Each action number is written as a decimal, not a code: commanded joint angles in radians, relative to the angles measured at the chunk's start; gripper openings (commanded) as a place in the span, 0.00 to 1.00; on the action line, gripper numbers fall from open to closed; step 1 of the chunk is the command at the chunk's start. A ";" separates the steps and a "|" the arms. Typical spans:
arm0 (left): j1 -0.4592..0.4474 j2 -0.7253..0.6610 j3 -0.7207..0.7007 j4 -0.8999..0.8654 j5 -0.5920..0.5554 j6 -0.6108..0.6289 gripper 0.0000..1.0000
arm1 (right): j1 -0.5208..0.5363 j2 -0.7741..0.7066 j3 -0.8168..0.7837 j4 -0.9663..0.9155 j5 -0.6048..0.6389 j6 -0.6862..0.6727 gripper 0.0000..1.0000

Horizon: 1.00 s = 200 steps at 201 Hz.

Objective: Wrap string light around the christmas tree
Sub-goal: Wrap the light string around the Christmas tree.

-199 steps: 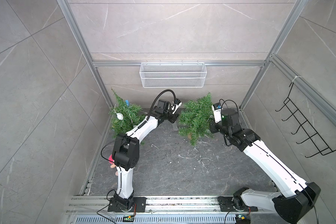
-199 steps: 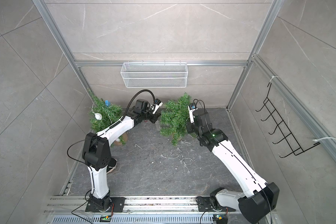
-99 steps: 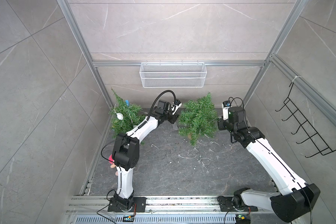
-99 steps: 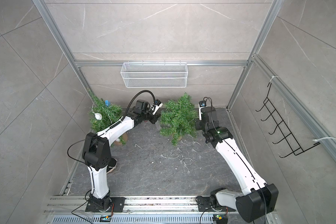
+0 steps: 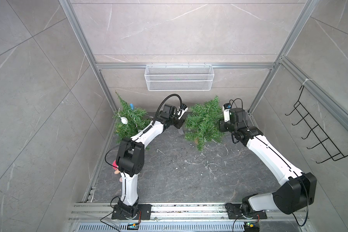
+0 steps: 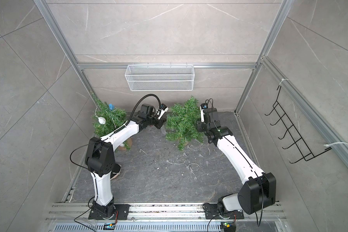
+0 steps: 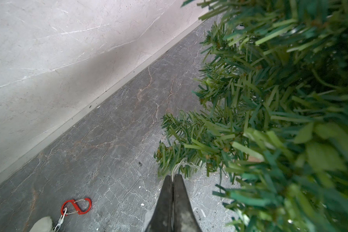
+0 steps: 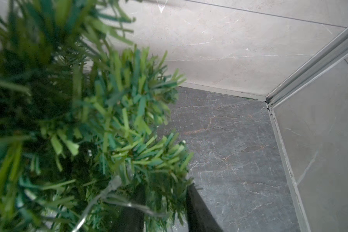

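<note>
At the far left, in the back corner, a second tree (image 5: 133, 120) with a white ornament stands well apart from the work. The left gripper (image 5: 179, 125) is just beside the left edge of the christmas tree (image 5: 204, 120). In the left wrist view its jaws are clenched on the thin pale wire of the string light (image 7: 178, 167), which leaves the tips and goes at once into the lowest branches. The long axis of the christmas tree runs from the base on the floor (image 5: 169, 180) to the tip, which points toward the back wall in both top views. The rest of the string light lies in loose curls on the floor in front of this tree. The right gripper (image 8: 165, 187) is in the right side of the tree. It is released, with its jaws apart and needles between them, and the wire crosses just in front of them.
</note>
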 commanded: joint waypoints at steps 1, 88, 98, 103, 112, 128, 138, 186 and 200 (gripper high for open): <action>0.004 0.007 0.009 0.028 0.006 -0.008 0.00 | -0.013 -0.081 -0.030 -0.057 -0.065 0.042 0.45; 0.004 0.030 0.025 0.040 0.015 -0.047 0.04 | -0.042 -0.161 -0.018 -0.347 -0.179 0.245 0.54; 0.004 0.034 0.025 0.040 0.019 -0.053 0.05 | -0.045 -0.181 -0.026 -0.355 -0.188 0.274 0.56; 0.004 0.034 0.025 0.040 0.019 -0.055 0.05 | -0.044 -0.188 -0.028 -0.361 -0.196 0.288 0.57; 0.004 0.034 0.024 0.041 0.020 -0.057 0.06 | -0.045 -0.199 -0.035 -0.371 -0.210 0.308 0.58; 0.004 0.033 0.023 0.044 0.020 -0.058 0.07 | -0.044 -0.205 -0.047 -0.401 -0.213 0.325 0.59; 0.004 0.031 0.022 0.044 0.020 -0.057 0.07 | -0.044 -0.201 -0.044 -0.436 -0.192 0.341 0.59; 0.005 0.019 0.003 0.053 0.007 -0.072 0.14 | -0.045 -0.234 -0.152 -0.564 -0.128 0.505 0.59; 0.004 0.019 -0.001 0.057 0.011 -0.078 0.14 | -0.047 -0.247 -0.200 -0.564 -0.109 0.530 0.60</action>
